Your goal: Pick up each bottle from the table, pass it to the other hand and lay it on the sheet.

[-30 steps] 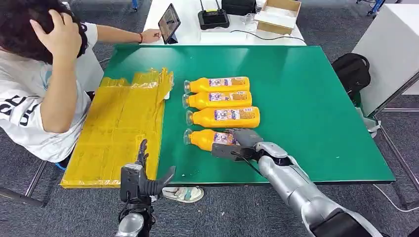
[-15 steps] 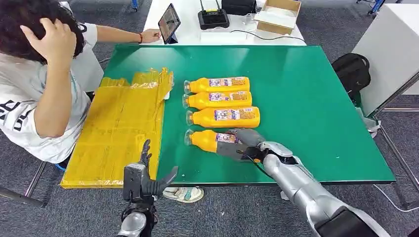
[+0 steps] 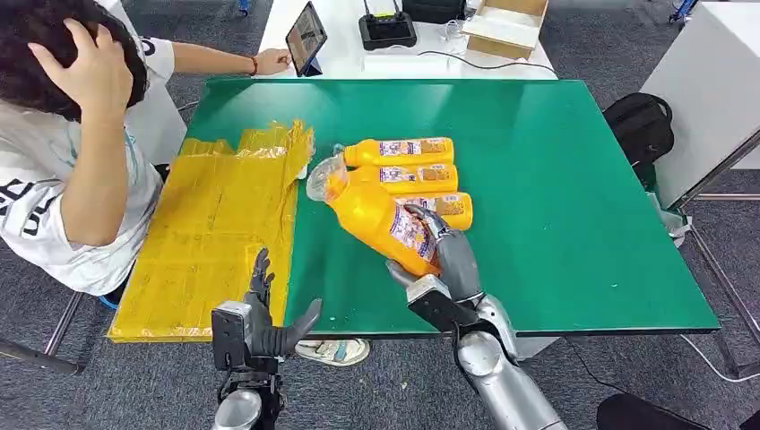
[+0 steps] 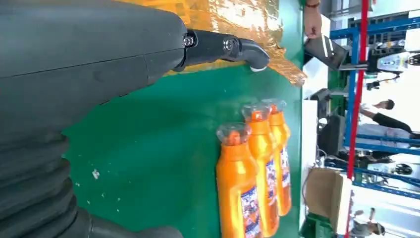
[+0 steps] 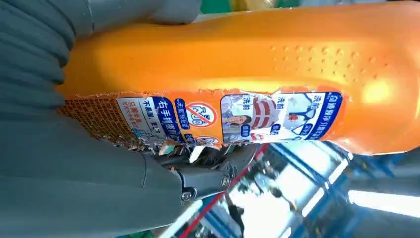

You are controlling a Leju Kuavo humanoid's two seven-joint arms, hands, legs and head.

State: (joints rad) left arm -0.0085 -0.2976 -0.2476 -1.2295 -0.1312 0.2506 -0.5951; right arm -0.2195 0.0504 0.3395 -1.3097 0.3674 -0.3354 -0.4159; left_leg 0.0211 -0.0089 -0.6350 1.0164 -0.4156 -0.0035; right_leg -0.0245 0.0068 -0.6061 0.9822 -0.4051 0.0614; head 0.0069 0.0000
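- The robot's right hand (image 3: 444,260), which a second ago lay over the nearest orange plastic bottle with a printed label (image 3: 376,215) on the green table (image 3: 556,179), has lifted that bottle off the surface.
- The bottle now hangs tilted in the air, its clear cap pointing up and away toward the yellow crinkled sheet (image 3: 215,224), in front of the three bottles that lie in the row.
- The right forearm has swung in nearer the robot's body, more upright.

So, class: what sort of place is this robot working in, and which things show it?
Probably a robotics lab or test workshop: a green work table on grey carpet, a white desk holding a tablet and electronics, and blue industrial shelving behind.
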